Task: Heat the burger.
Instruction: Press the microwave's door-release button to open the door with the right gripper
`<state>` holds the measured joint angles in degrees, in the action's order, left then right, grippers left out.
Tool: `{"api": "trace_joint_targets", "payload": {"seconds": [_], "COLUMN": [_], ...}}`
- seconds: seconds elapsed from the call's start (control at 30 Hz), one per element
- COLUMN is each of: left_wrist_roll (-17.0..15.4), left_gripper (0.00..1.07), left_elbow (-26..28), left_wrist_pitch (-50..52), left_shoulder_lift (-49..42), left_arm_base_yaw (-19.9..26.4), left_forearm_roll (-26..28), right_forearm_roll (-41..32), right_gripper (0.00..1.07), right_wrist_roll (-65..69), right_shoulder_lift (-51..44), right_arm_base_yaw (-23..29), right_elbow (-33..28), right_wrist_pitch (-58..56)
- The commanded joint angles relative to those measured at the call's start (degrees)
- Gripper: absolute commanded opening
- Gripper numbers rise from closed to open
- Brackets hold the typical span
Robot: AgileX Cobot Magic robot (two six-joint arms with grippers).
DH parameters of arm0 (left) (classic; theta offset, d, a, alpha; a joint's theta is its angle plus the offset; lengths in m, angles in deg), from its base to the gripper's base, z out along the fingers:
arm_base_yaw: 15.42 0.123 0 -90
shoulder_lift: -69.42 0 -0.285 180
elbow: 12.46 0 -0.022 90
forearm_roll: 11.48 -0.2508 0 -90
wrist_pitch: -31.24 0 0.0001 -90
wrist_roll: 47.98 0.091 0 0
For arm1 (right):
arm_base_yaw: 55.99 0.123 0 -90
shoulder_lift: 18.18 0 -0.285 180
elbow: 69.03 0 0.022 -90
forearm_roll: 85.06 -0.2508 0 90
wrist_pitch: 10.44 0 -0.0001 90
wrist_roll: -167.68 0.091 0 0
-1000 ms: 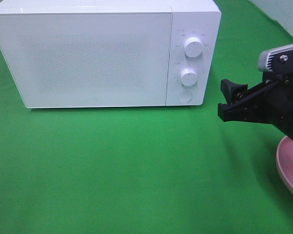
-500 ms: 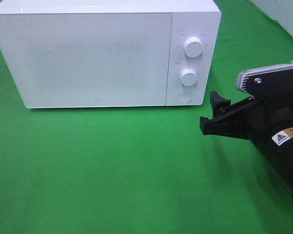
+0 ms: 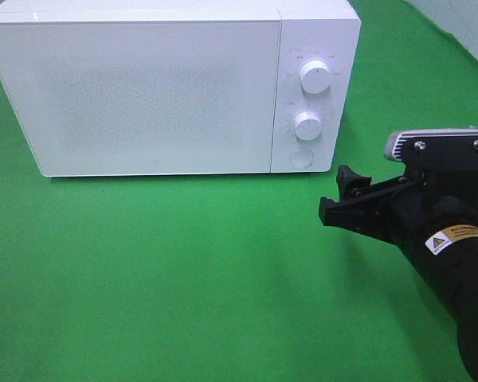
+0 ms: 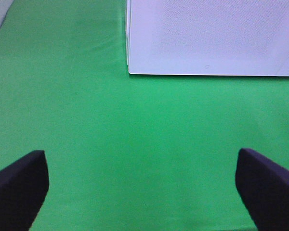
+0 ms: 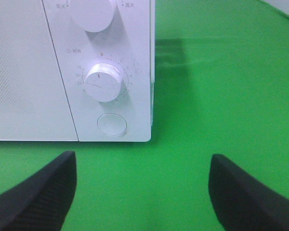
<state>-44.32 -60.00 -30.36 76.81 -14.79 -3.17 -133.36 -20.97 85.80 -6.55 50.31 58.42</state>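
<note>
The burger is out of view in every frame. A white microwave [image 3: 159, 87] stands shut at the back of the green cloth. My right gripper [image 3: 334, 195] hovers open and empty just right of and in front of its control panel. In the right wrist view, the right gripper [image 5: 142, 192] faces the round door button [image 5: 111, 124] and the lower knob [image 5: 104, 83], a short gap away. My left gripper [image 4: 144, 187] is open and empty over bare cloth, facing the microwave's [image 4: 207, 38] lower left corner. It does not show in the exterior view.
The panel carries an upper knob [image 3: 315, 76], a lower knob [image 3: 307, 126] and a round button [image 3: 302, 157]. Green cloth [image 3: 183, 270] spreads in front of the microwave. The right arm's black body [image 3: 454, 263] fills the lower right corner.
My right arm has moved left and toward the front, coming lower in the exterior view. It now covers the pink plate that showed at the right edge. Its jaws stayed open.
</note>
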Motion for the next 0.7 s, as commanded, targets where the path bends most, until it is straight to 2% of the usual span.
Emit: {"api": "trace_joint_targets", "payload": {"seconds": [0.03,0.07,0.1,0.13,0.17,0.2,0.3,0.37,0.53,0.57,0.67,0.7], "left_wrist_roll": [0.0,0.0,0.0,0.0,0.0,0.0,0.0,0.0,0.0,0.0,0.0,0.0], "left_gripper": [0.98,0.98,0.98,0.98,0.98,0.98,0.98,0.98,0.98,0.98,0.98,0.98], "left_elbow": [-0.2,-0.2,-0.2,-0.2,-0.2,-0.2,-0.2,-0.2,-0.2,-0.2,-0.2,-0.2], "left_wrist_pitch": [0.5,0.5,0.5,0.5,0.5,0.5,0.5,0.5,0.5,0.5,0.5,0.5], "left_shoulder_lift": [-0.9,-0.9,-0.9,-0.9,-0.9,-0.9,-0.9,-0.9,-0.9,-0.9,-0.9,-0.9], "left_arm_base_yaw": [-0.3,-0.3,-0.3,-0.3,-0.3,-0.3,-0.3,-0.3,-0.3,-0.3,-0.3,-0.3], "left_forearm_roll": [0.1,0.1,0.1,0.1,0.1,0.1,0.1,0.1,0.1,0.1,0.1,0.1], "right_forearm_roll": [0.7,0.7,0.7,0.7,0.7,0.7,0.7,0.7,1.1,1.4,1.4,1.4], "right_gripper": [0.66,0.61,0.61,0.54,0.54,0.47,0.42,0.27,0.19,0.16,0.14,0.08], "right_wrist_roll": [9.1,16.3,16.3,23.6,23.6,31.3,35.7,51.6,63.4,70.1,72.8,78.3], "right_shoulder_lift": [-0.2,-0.2,-0.2,-0.2,-0.2,-0.2,-0.2,-0.2,-0.2,-0.2,-0.2,-0.2], "right_arm_base_yaw": [0.2,0.2,0.2,0.2,0.2,0.2,0.2,0.2,0.2,0.2,0.2,0.2], "right_elbow": [0.1,0.1,0.1,0.1,0.1,0.1,0.1,0.1,0.1,0.1,0.1,0.1], "right_wrist_pitch": [4.2,4.1,4.1,3.8,3.8,3.3,2.8,2.2,2.2,1.9,1.3,-0.7]}}
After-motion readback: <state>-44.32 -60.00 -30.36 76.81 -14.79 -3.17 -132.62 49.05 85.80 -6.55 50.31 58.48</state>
